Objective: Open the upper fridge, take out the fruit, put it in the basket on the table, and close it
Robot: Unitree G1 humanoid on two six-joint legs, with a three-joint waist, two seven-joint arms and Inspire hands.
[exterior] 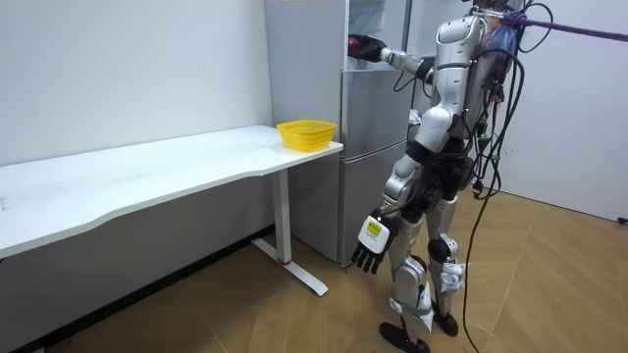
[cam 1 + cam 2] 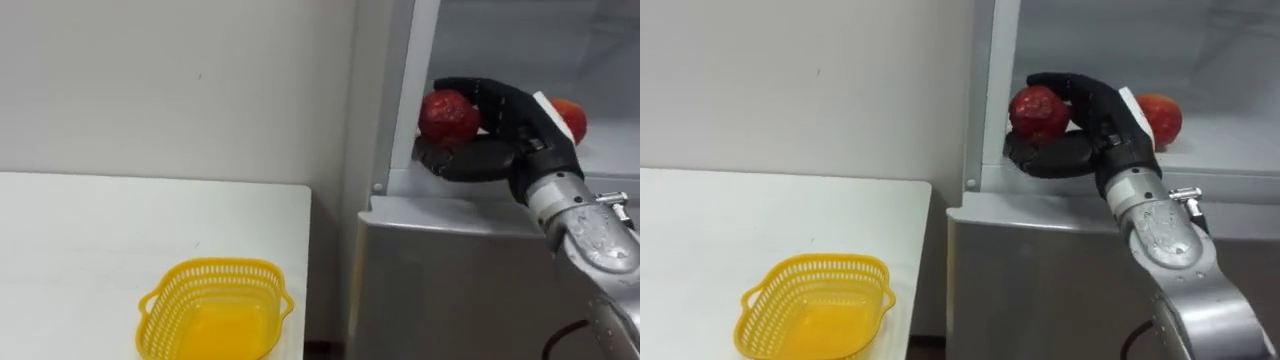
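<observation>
Right hand (image 2: 505, 130): raised at the open front of the upper fridge compartment (image 2: 520, 50). Its fingers curl over the top of a red fruit (image 2: 449, 117) and its thumb is tucked beneath, so the fruit is clasped from above and below.
Red fruit: round, dark red and mottled. It sits in the hand's grasp at the fingertip end, at the compartment's left edge beside the door frame and just above the ledge.
Second fruit (image 2: 571, 118): red-orange, lying on the compartment's floor behind the back of the hand and partly hidden by it. Whether it touches the hand cannot be told.
Lower fridge door (image 2: 450, 270): grey and closed, directly below the hand and wrist.
Yellow basket (image 2: 160, 310): a mesh basket with two small handles, well below the hand and to its left. It stands upright near the corner of the white table (image 2: 90, 240).
Table: its end stops just short of the fridge side, lower than the hand.
Left hand (image 1: 371, 245): hangs at the robot's side at thigh height, well below the right hand, with fingers loose and holding nothing.
Stance: in the room view the robot stands upright facing the fridge, just past the table's end.
</observation>
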